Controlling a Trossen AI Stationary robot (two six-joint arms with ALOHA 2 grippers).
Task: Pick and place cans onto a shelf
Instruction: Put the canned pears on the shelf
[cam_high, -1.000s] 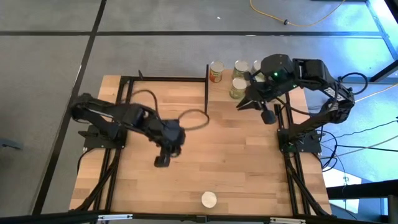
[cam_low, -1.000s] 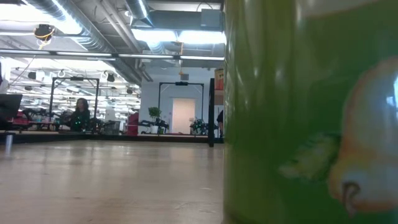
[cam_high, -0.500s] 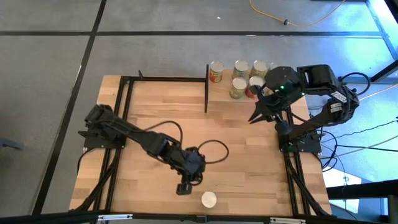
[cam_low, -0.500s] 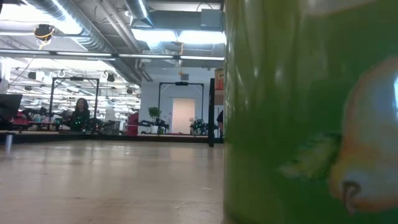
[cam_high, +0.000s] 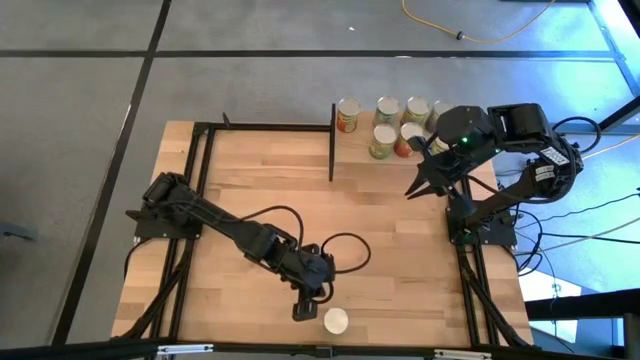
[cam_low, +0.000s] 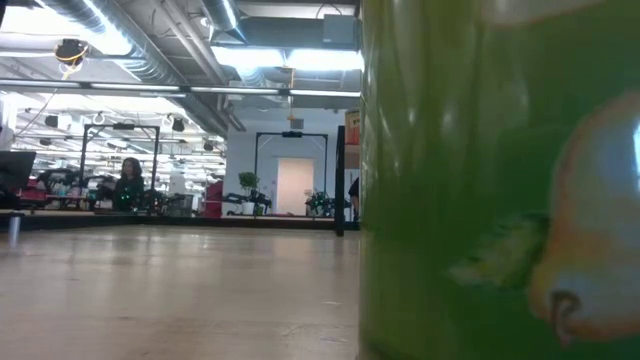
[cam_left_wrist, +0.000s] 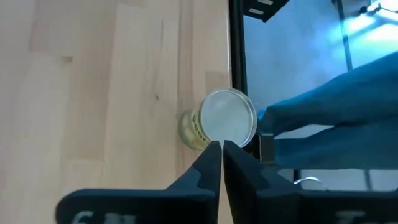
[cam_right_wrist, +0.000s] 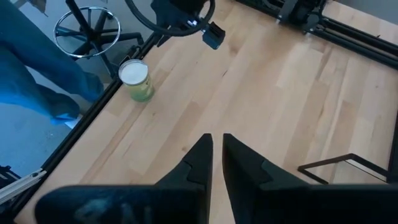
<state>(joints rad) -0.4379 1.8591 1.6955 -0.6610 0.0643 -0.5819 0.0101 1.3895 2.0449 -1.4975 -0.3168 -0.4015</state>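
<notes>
Left end effector (cam_high: 303, 312), dark fingers nearly closed and empty, hovers beside a shiny-topped cylindrical can (cam_high: 335, 321).

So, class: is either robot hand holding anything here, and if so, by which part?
Nothing is held. The left hand is shut and empty just short of the lone can; the right hand is empty above bare table.

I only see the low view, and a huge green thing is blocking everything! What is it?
Observer: It's a can with a green label, standing alone at the near edge of the table, right in front of your view.
Operator: Is an arm grabbing it?
Observer: No. The left tool is right beside it, shut and holding nothing.
Operator: Where are the other cans?
Observer: At least five other cans stand together at the far right, near the right tool.
</notes>
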